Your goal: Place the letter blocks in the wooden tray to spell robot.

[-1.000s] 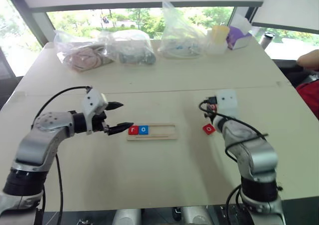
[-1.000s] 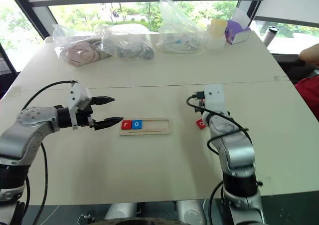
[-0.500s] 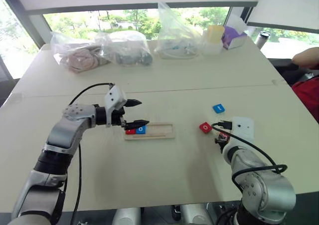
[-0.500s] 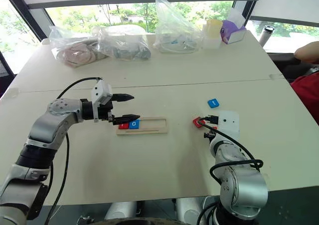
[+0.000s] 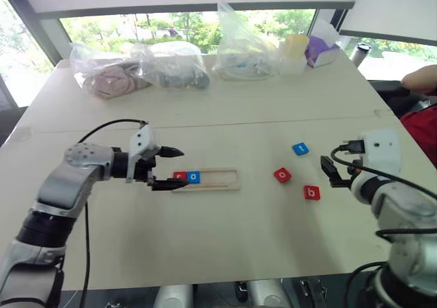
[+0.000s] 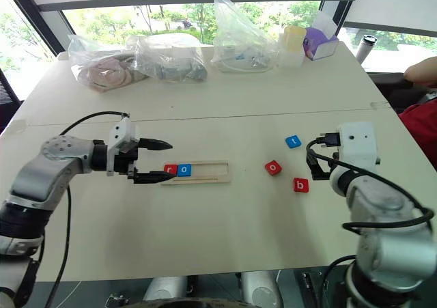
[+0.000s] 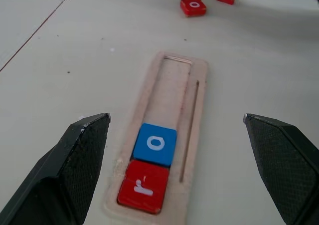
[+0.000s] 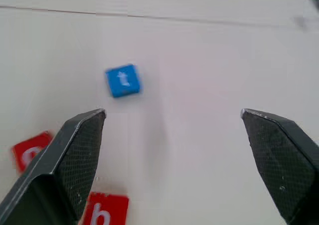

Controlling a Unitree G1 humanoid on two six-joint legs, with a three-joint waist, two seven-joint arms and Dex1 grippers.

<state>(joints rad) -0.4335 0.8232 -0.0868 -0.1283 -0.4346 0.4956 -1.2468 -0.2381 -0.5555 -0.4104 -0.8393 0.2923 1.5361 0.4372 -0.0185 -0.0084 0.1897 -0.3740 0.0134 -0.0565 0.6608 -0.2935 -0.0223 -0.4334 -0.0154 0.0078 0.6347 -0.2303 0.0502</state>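
The wooden tray (image 5: pixel 207 179) lies mid-bench (image 5: pixel 225 246), holding a red r tile (image 5: pixel 179 177) and a blue o tile (image 5: pixel 194 177) side by side at its left end (the other slots are bare). The left hand (image 5: pixel 169 168), fingers spread, hovers just beside that end. The right hand (image 5: pixel 330 173) hangs open near the loose red b tile (image 5: pixel 311 193), red o tile (image 5: pixel 283 175) and blue t tile (image 5: pixel 300 149).

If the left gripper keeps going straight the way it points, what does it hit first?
Likely the tray: the open left gripper points down along it, over the red r and blue o. Height above them is unclear, so it might meet those tiles first.
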